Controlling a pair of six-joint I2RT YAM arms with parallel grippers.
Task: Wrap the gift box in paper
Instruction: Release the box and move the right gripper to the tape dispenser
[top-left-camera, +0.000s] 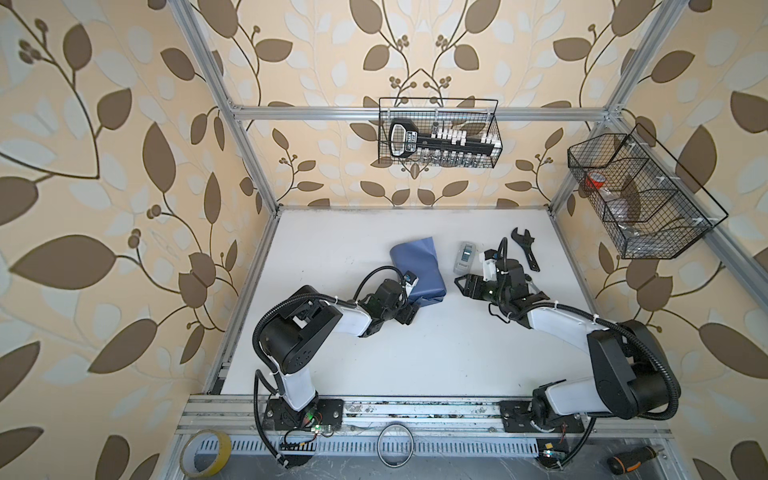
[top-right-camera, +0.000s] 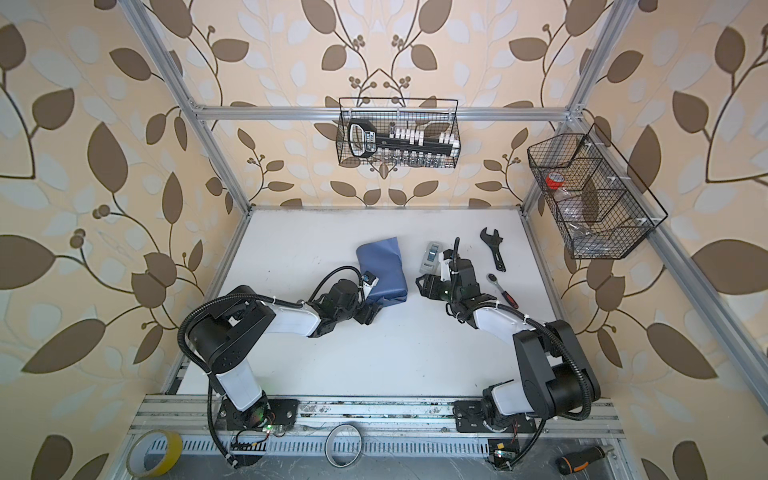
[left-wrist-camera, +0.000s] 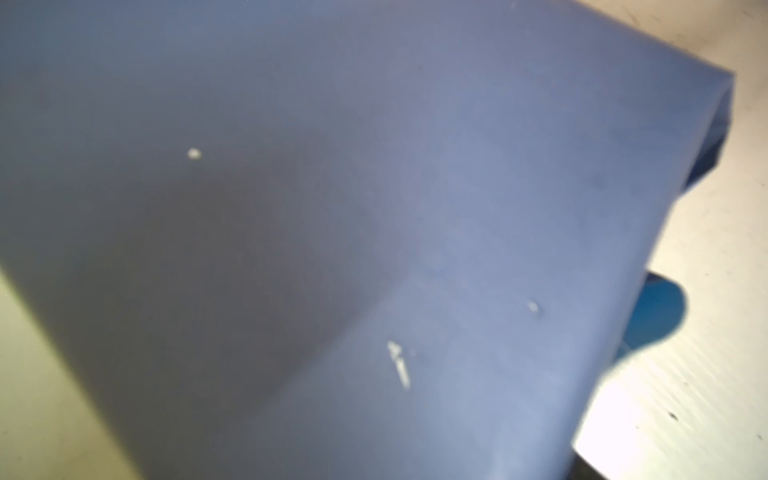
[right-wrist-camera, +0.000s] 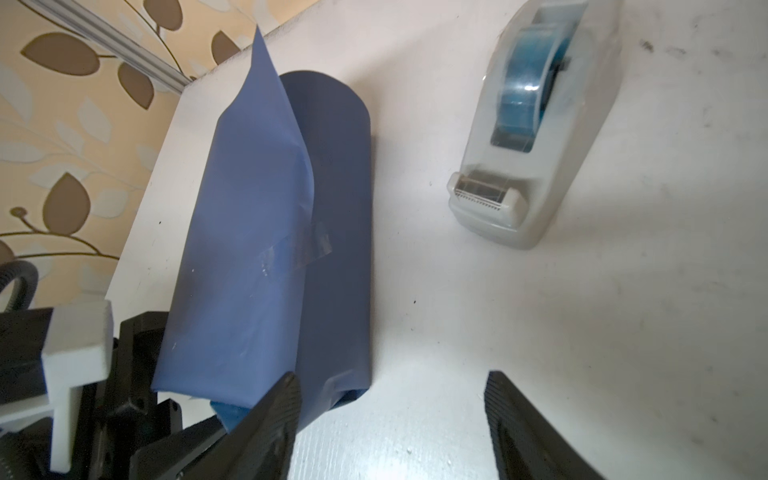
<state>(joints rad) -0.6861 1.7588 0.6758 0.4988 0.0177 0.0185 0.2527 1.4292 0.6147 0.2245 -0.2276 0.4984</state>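
Observation:
The slate-blue paper (top-left-camera: 417, 270) (top-right-camera: 384, 270) lies on the white table, rolled into a tube. A strip of clear tape (right-wrist-camera: 299, 249) holds its seam, and one corner of the sheet stands up loose. The gift box is hidden inside the paper. My left gripper (top-left-camera: 411, 311) (top-right-camera: 370, 313) is at the near end of the tube. Its jaws stand wide on either side of that end; one of its fingers (right-wrist-camera: 139, 336) shows behind the paper. The paper (left-wrist-camera: 374, 208) fills the left wrist view. My right gripper (top-left-camera: 460, 286) (right-wrist-camera: 392, 399) is open and empty, just right of the tube.
A grey-white tape dispenser (top-left-camera: 464, 257) (right-wrist-camera: 536, 137) stands right of the paper. A black wrench (top-left-camera: 525, 247) and a ratchet (top-right-camera: 503, 286) lie further right. Two wire baskets (top-left-camera: 438, 133) (top-left-camera: 640, 195) hang on the frame. A yellow tape roll (top-left-camera: 205, 453) lies on the front rail.

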